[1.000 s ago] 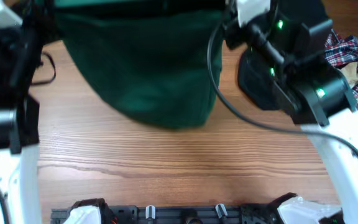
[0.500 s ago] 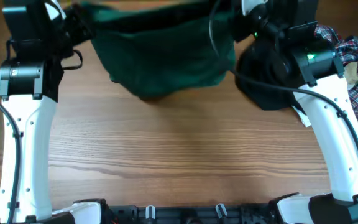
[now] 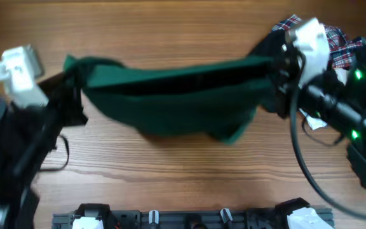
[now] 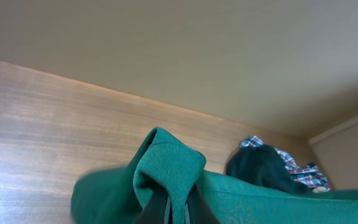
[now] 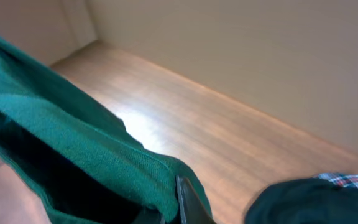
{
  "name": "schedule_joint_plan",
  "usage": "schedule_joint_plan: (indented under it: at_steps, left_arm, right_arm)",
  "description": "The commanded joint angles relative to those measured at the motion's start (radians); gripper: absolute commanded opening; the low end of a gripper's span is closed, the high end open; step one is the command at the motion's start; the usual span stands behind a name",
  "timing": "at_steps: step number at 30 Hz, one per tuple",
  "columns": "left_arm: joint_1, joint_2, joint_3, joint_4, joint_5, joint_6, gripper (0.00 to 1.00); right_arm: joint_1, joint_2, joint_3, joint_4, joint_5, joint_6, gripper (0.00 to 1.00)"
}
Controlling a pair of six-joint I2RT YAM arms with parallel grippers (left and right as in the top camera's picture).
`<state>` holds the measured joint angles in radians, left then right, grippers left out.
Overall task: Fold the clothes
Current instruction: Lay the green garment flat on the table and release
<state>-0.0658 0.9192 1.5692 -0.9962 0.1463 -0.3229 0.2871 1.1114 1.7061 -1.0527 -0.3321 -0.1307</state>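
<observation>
While our left fingers (image 4: pixel 202 210) and right fingers (image 5: pixel 190 200) pinch the thin dark green cloth garment (image 3: pixel 170 105) taut above the wooden desk (image 3: pixel 189 172), we judge spreading underway; next we should lower it flat.

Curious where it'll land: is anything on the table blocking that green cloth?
Nothing visible: the table in front of the green cloth is bare. A black garment and plaid shirt lie at its right end.
</observation>
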Motion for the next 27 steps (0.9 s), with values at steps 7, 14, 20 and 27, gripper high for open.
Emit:
schedule_joint_plan:
  at_steps: [7, 14, 20, 27]
  left_arm:
    - [0.011, -0.153, 0.123, -0.201, -0.085, -0.003, 0.04]
    - [0.011, -0.029, 0.117, -0.284, -0.089, -0.003, 0.04]
    - [0.011, 0.196, 0.117, -0.299, -0.089, -0.003, 0.04]
    - [0.011, 0.539, 0.117, -0.121, -0.093, -0.003, 0.04]
  right_arm:
    - [-0.018, -0.120, 0.116, -0.196, -0.073, 0.056, 0.04]
    - [-0.018, 0.030, 0.115, -0.256, -0.074, 0.081, 0.04]
    - [-0.018, 0.273, 0.115, -0.248, -0.096, 0.053, 0.04]
    - [-0.018, 0.525, 0.115, -0.075, -0.096, 0.025, 0.04]
